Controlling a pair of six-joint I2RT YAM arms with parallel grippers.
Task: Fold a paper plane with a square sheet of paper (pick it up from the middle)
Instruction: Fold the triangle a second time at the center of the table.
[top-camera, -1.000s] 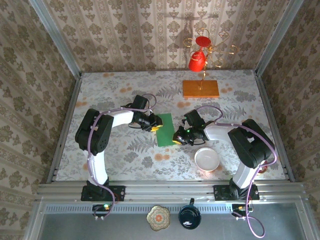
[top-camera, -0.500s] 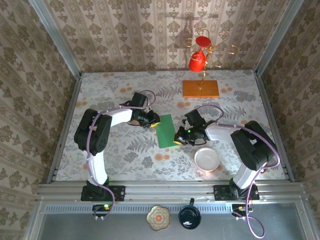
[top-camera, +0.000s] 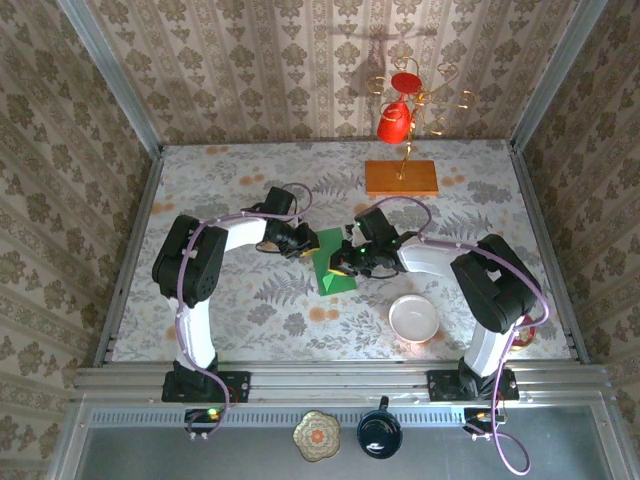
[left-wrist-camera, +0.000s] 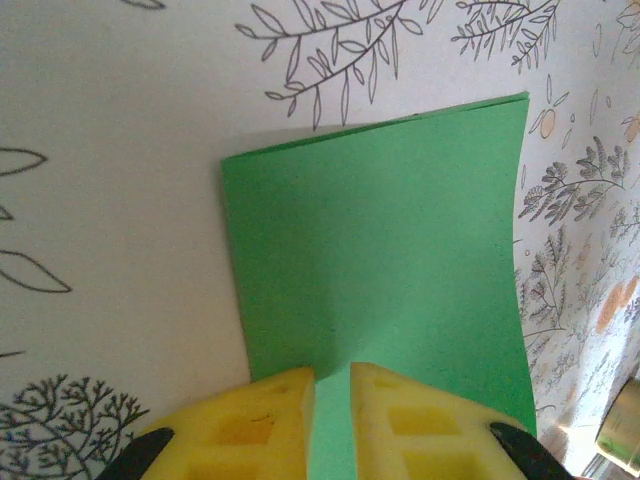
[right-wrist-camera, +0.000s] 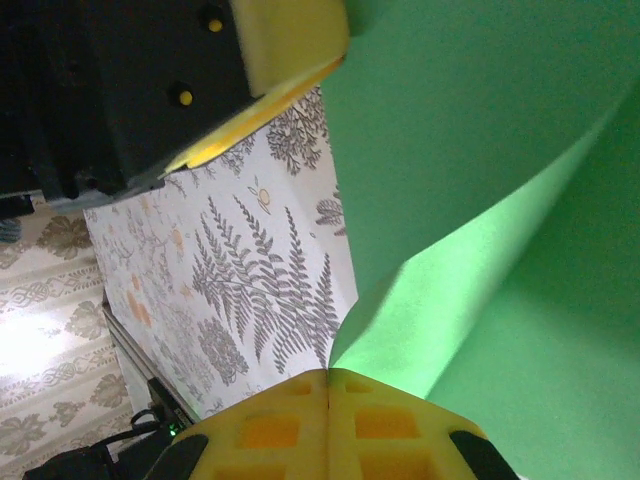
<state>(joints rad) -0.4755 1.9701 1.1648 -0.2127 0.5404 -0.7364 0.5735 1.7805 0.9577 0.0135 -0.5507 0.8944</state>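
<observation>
A: Where is the square sheet of paper (top-camera: 328, 268) found?
B: On the table (top-camera: 250, 300), between the arms. One side is lifted, pinched by the closed right gripper (right-wrist-camera: 328, 378). The left gripper (left-wrist-camera: 332, 375) is seen narrowly parted over it

Left arm: from its 7 o'clock base, elbow out at 9 o'clock, forearm reaching toward 3 o'clock.
Left gripper (left-wrist-camera: 332, 372): pads a sliver apart.
Right arm: elbow at 3 o'clock, forearm toward 9 o'clock.
Right gripper (right-wrist-camera: 328, 375): pads pressed together, pinching the square sheet of paper (right-wrist-camera: 480, 200).
</observation>
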